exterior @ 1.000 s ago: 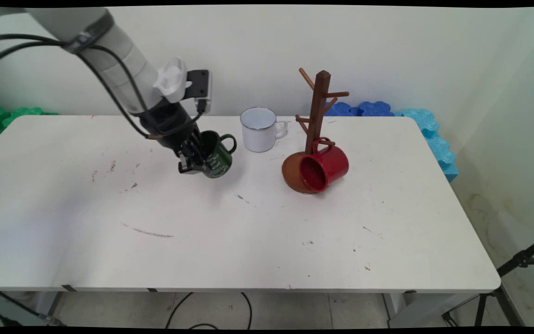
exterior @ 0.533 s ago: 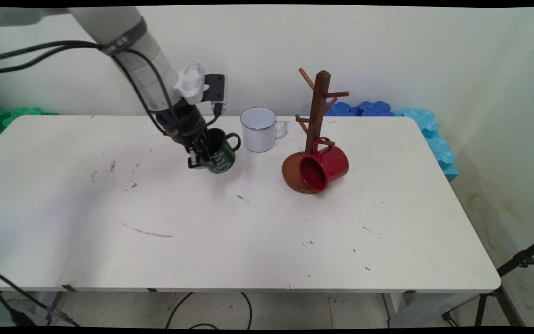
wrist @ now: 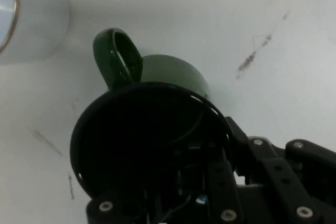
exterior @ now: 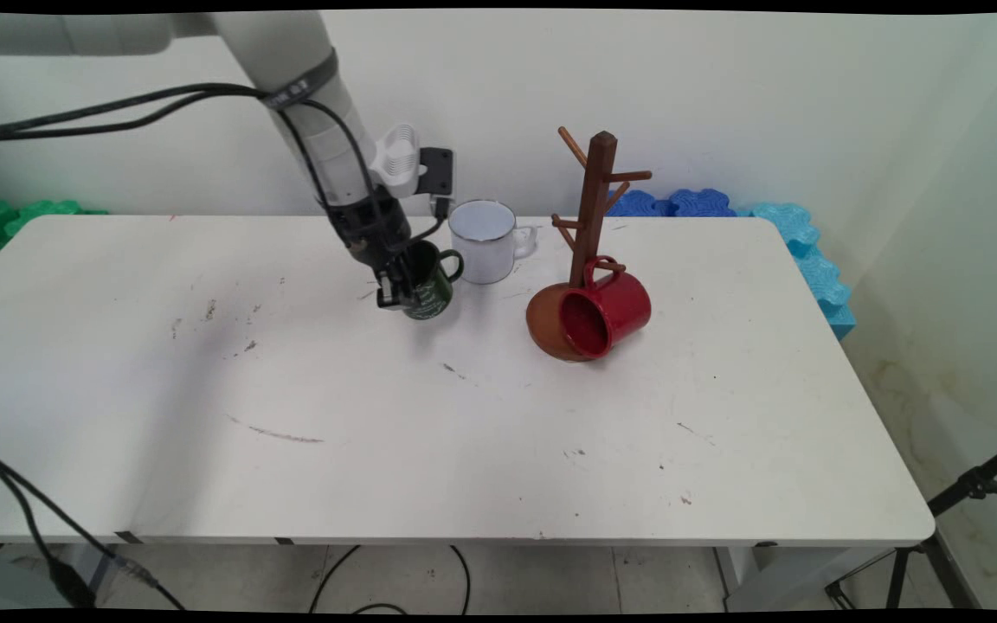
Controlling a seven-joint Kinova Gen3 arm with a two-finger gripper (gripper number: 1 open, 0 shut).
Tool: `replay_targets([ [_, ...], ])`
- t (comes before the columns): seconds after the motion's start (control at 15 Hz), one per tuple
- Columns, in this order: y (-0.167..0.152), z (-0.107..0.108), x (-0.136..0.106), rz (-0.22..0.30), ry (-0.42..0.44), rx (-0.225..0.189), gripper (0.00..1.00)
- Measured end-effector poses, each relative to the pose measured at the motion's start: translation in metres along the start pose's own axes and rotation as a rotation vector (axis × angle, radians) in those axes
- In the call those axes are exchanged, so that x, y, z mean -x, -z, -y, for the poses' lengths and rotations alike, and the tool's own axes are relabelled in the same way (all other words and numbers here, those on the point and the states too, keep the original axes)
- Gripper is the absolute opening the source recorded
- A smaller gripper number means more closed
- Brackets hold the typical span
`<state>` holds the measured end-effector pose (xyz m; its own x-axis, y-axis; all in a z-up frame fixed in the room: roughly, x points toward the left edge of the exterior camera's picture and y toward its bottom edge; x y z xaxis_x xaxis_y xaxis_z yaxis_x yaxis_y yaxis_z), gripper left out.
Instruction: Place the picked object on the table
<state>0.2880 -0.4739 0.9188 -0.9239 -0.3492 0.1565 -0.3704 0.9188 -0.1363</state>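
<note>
Three mugs are in view. The gripper (exterior: 395,290) is clamped on the green mug's (exterior: 426,285) rim, one finger inside, holding it tilted above the table (exterior: 377,450), just left of the white mug (exterior: 483,242). The red mug (exterior: 607,311) hangs on the wooden rack (exterior: 594,203) farther right.

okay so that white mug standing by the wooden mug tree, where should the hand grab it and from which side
Take the white mug by its rim wall, coming from above: it stands upright with its mouth open upward, so one finger can probably go inside and one outside. Favour the near-right rim; the handle points right toward the mug tree, and the hand holding the green mug crowds its left.
</note>
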Motion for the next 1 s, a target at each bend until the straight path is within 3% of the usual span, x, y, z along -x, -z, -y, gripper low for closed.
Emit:
replay_targets([
  [1.0, -0.052, 0.027, -0.026, 0.024, 0.036, 0.09, 0.0],
])
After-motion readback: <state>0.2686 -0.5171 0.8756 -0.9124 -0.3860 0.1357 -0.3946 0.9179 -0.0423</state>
